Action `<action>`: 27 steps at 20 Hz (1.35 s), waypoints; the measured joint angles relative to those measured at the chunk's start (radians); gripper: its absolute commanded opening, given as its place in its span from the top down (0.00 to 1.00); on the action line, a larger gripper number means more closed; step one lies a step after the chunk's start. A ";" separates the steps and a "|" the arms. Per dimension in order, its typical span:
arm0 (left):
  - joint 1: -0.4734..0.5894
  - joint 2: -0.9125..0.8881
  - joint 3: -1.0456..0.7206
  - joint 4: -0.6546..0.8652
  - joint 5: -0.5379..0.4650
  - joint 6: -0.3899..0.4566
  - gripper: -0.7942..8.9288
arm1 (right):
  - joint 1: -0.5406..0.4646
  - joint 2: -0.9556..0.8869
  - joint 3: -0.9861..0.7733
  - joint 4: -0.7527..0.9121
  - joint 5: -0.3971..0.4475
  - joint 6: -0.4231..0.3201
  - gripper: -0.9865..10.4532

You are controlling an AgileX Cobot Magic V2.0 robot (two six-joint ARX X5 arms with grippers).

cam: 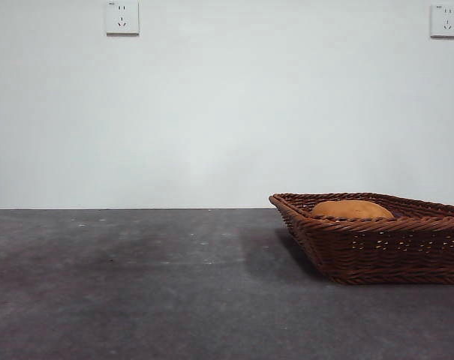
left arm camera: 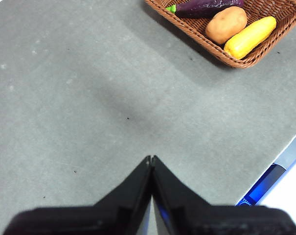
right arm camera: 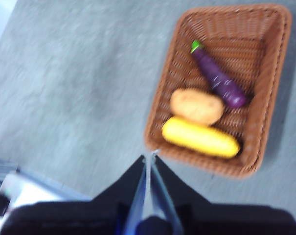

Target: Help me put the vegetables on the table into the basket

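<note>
The brown wicker basket [cam: 377, 255] stands on the grey table [cam: 136, 285] at the right. Inside it lie the yellow corn cob [right arm camera: 200, 138], the brown potato [right arm camera: 196, 106] and the purple eggplant [right arm camera: 217, 79], side by side. From the front only the potato [cam: 352, 210] rises above the rim. The left wrist view shows the same basket [left arm camera: 196, 32] with corn [left arm camera: 249, 37], potato [left arm camera: 226, 24] and eggplant [left arm camera: 206, 8]. My left gripper [left arm camera: 150, 158] is shut, empty, high over bare table away from the basket. Shut and empty too, my right gripper [right arm camera: 150, 155] hangs above the basket's near rim.
Two wall sockets [cam: 122, 17] [cam: 446, 20] sit on the white wall behind. The table edge with a blue object [left arm camera: 262, 186] beyond it shows in the left wrist view. Neither arm appears in the front view.
</note>
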 measured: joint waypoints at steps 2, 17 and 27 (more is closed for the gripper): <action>0.000 0.000 0.000 0.000 0.000 0.005 0.93 | 0.013 -0.064 0.000 -0.027 -0.001 -0.012 0.92; 0.000 0.000 0.000 -0.001 0.000 0.005 0.92 | 0.016 -0.130 0.001 -0.027 0.006 0.027 0.91; 0.000 0.000 0.000 -0.002 0.000 0.005 0.92 | 0.016 0.069 0.001 -0.027 0.219 0.033 0.91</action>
